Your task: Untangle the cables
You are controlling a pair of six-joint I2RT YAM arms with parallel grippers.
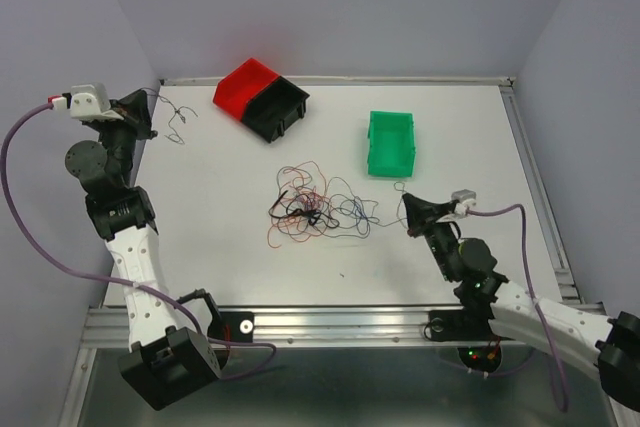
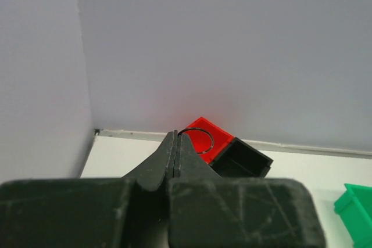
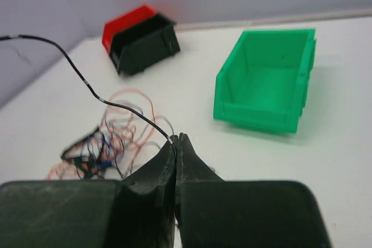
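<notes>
A tangle of thin red, orange, black and blue cables (image 1: 312, 207) lies mid-table, also in the right wrist view (image 3: 102, 143). My left gripper (image 1: 152, 109) is raised at the far left corner, shut on a thin black cable (image 1: 178, 125) that hangs from its tip. That cable curls in a loop (image 2: 210, 137) beyond the closed tips (image 2: 176, 134). My right gripper (image 1: 405, 200) sits right of the tangle, shut (image 3: 178, 138) on another black cable (image 3: 87, 85) that runs up and to the left.
A red bin joined to a black bin (image 1: 262, 97) stands at the back, seen from the left wrist (image 2: 232, 152) and right wrist (image 3: 139, 39). A green bin (image 1: 390, 142) stands right of centre, close ahead of my right gripper (image 3: 267, 79). Walls enclose three sides.
</notes>
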